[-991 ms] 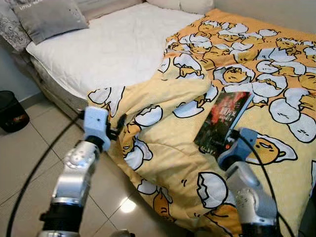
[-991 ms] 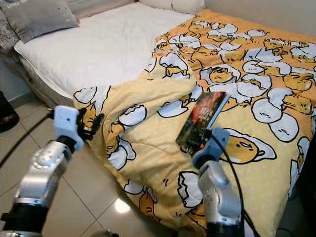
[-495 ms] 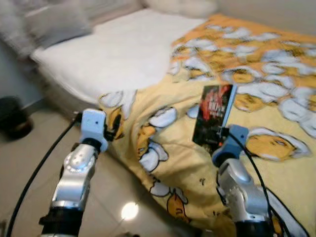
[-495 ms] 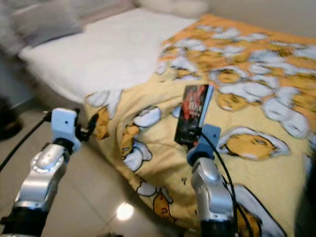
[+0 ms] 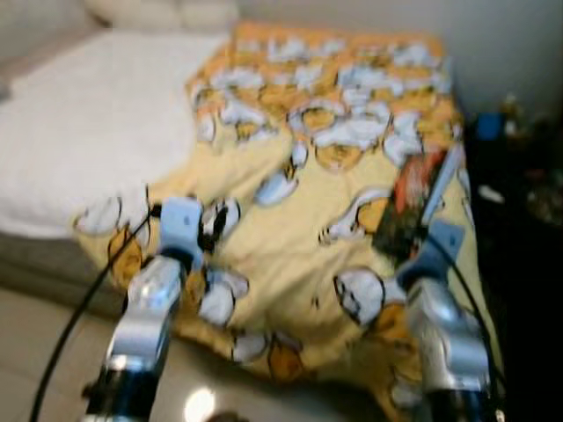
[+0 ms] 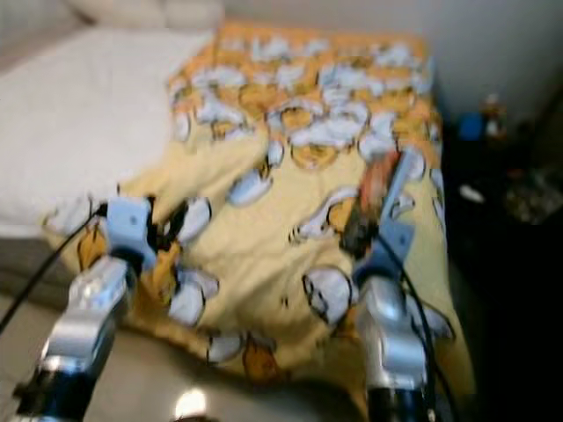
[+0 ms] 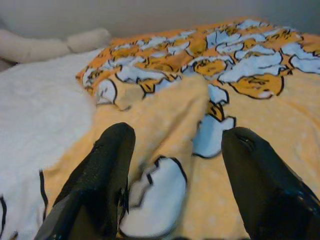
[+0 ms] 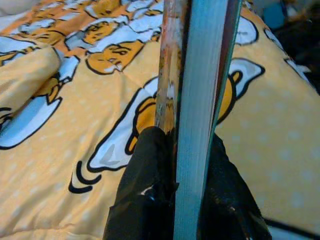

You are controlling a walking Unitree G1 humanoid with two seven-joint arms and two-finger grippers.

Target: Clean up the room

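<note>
Head views blurred; detail limited.

Right tool (image 8: 175, 165): fingers clamped on a book (image 5: 413, 207), one pad each side of it. Book held off the duvet (image 5: 290, 220), spine/cover side red-dark, page block pale blue-grey in right wrist view, edge-on to that cam. In head views book sits just above the right wrist, tilted, over the right-hand part of the bed (image 5: 79, 149).

Left tool (image 7: 175, 165): fingers (image 7: 107, 170) spread apart, nothing between them. Held over the near-left edge of duvet; a raised fold of the fabric lies between and beyond the two fingers in left wrist view. Contact w/ fabric: cannot tell.

Duvet: yellow-orange, cartoon egg print, covers right and centre of bed, bunched and hanging over the near edge toward the floor (image 5: 35, 352). Left part of bed bare: white quilted mattress cover. Pale pillows (image 7: 50, 45) at the head end, against wall.

Floor: light tiles, bright reflection spot near robot's base.

Right of bed: dark area w/ small items incl. something blue (image 5: 488, 126); too blurred to identify.

Black cable (image 5: 79, 299) loops by left arm.
</note>
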